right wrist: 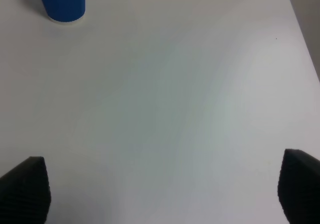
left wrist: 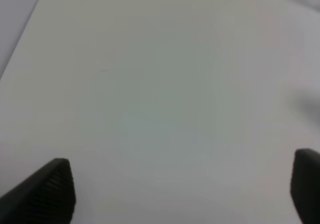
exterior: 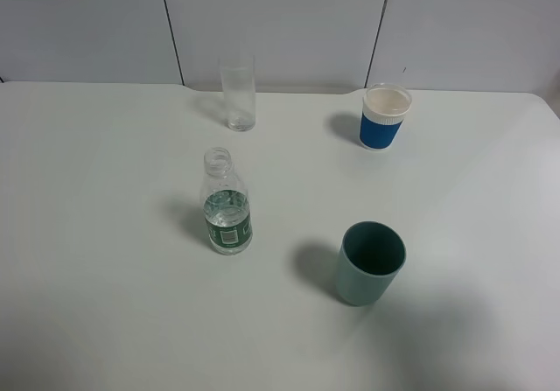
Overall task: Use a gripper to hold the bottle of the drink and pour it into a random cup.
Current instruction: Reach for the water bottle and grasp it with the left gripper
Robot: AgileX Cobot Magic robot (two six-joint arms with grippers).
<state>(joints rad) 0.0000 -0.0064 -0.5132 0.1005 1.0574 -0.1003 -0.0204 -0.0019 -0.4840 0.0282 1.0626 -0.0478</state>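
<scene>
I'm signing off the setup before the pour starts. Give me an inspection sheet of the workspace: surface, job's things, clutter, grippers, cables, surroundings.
Surface: white table with four vessels standing on it; no spill seen.
Job's things: bottle upright, capless, partly filled with clear liquid, left of centre; clear glass upright behind it near the wall, apart from it.
Clutter: blue cup with a white rim at back right; teal cup at front right; both upright.
Grippers: left gripper and right gripper both open over bare table, holding nothing; neither shows in the high view.
Cables: nothing seen.
Surroundings: pale wall panels behind the table.
</scene>
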